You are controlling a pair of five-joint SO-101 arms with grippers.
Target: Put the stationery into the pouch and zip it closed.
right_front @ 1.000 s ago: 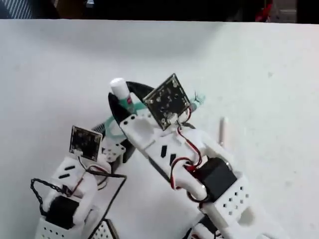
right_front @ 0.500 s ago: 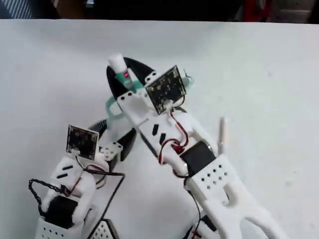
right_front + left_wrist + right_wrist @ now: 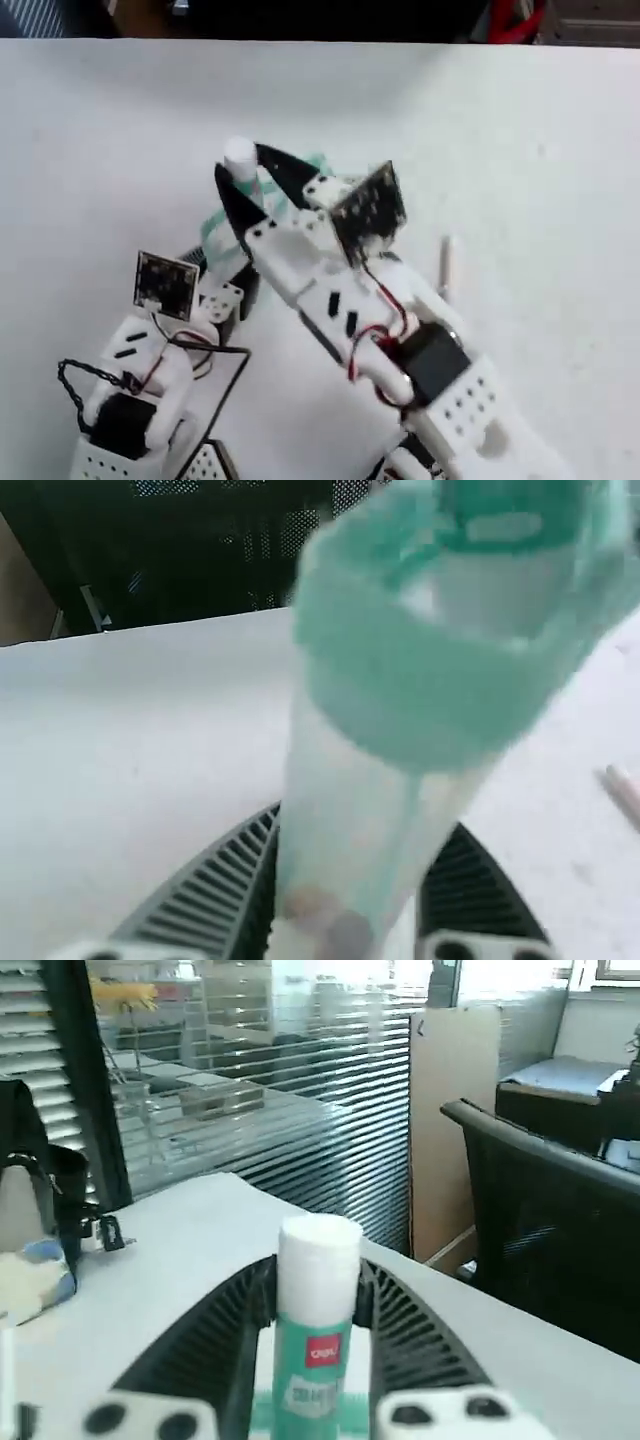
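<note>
**While the pouch is held up, the glue stick sits clamped at its open mouth**

Your right gripper (image 3: pixel 318 1268) is closed on the glue stick (image 3: pixel 316 1330), which stands upright between its fingers with the white cap above the tips. The stick (image 3: pixel 239 163) is at the pouch's open mouth, its lower end going in. Your left gripper (image 3: pixel 365 825) is pinched on the pouch (image 3: pixel 420 680), teal band uppermost. A white pen (image 3: pixel 447 262) lies on the table, well apart from the pouch.

Left arm (image 3: pixel 140 370) and right arm (image 3: pixel 330 290) clamp their jaws.
</note>
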